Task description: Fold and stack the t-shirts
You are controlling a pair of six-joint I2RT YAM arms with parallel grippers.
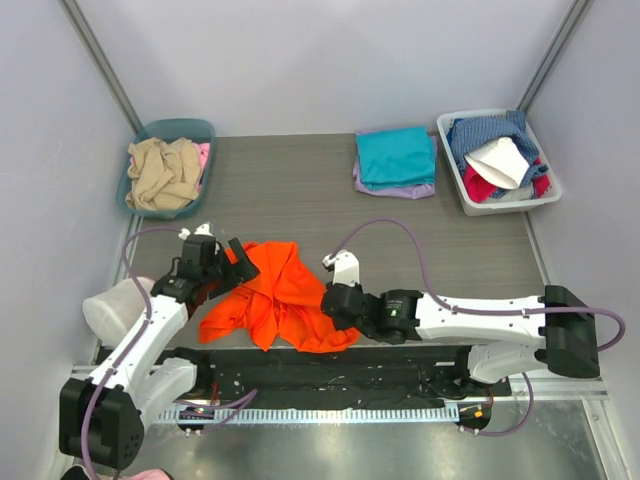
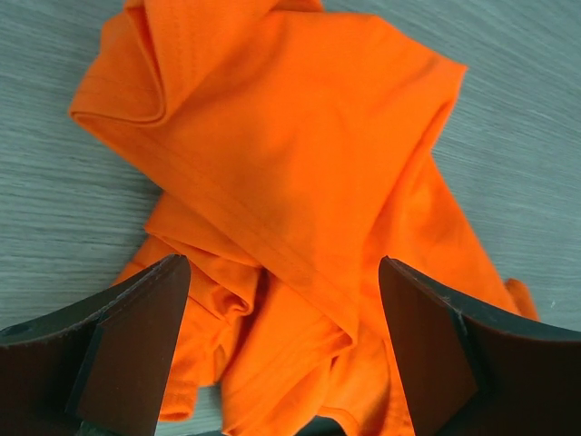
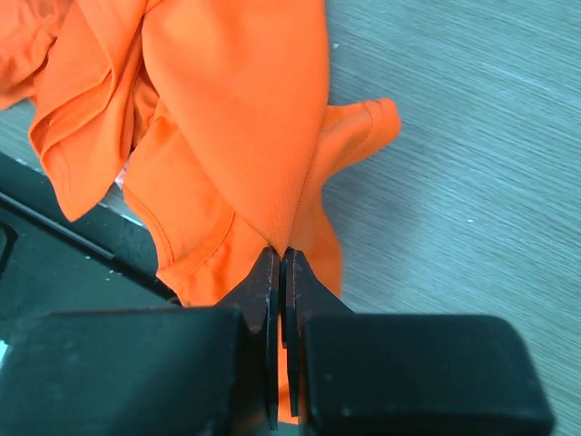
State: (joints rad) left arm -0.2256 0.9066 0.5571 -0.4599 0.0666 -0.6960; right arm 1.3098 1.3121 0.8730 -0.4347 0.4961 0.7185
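On the counter (image 1: 290,190), near side, the orange shirt (image 1: 275,300) lies crumpled, right claw (image 3: 280,259) clamped on a fold, left claw (image 2: 283,269) gaping over it: looks like spreading-out, so left should grab a hem next.

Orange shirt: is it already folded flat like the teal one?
No, the orange shirt lies crumpled, while the teal shirt is a flat rectangle.
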